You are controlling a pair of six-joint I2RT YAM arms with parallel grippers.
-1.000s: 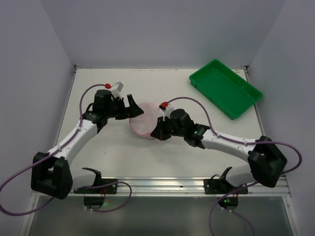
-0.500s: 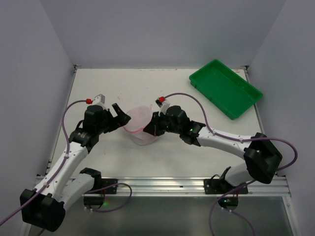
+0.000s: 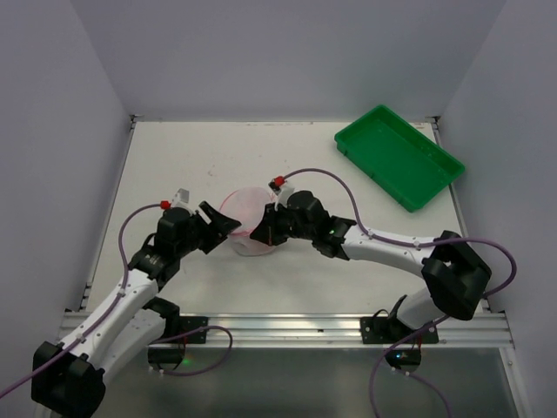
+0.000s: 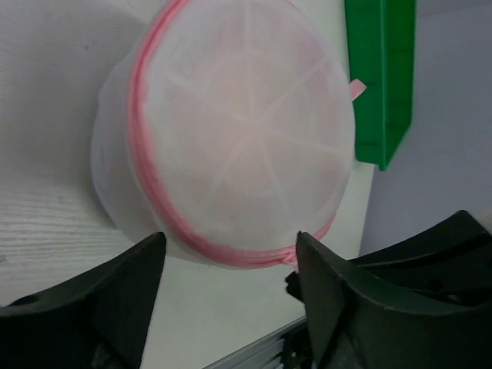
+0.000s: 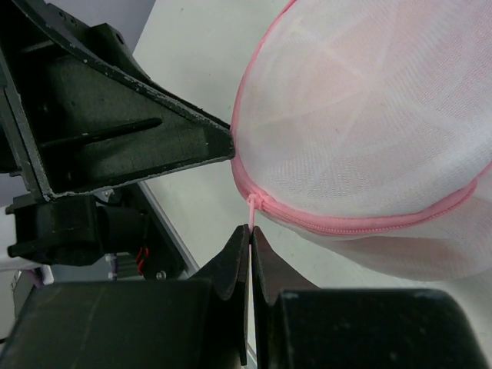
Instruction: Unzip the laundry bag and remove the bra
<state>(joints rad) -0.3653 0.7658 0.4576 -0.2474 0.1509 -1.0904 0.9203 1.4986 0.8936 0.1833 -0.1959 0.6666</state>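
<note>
Position change over the last second: left gripper (image 3: 224, 223) has moved from the far-left side of the laundry bag (image 3: 252, 218) to its near-left side, with the left arm drawn in toward its base. Right gripper (image 3: 262, 233) has shifted left along the bag's near edge. The bag has moved slightly toward the arms. It sits near the middle of the table (image 3: 191, 157), well apart from the green tray (image 3: 399, 157).

Left gripper state: jaws spread wide, fingers (image 4: 115, 296) flanking the bag's lower rim; contact cannot be confirmed.

Right gripper state: fingers (image 5: 231, 265) pinched together on the pink zip pull (image 5: 251, 206). Zip trim (image 5: 346, 223) appears closed where visible. A pink tint shows through the mesh; contents cannot be distinguished.
</note>
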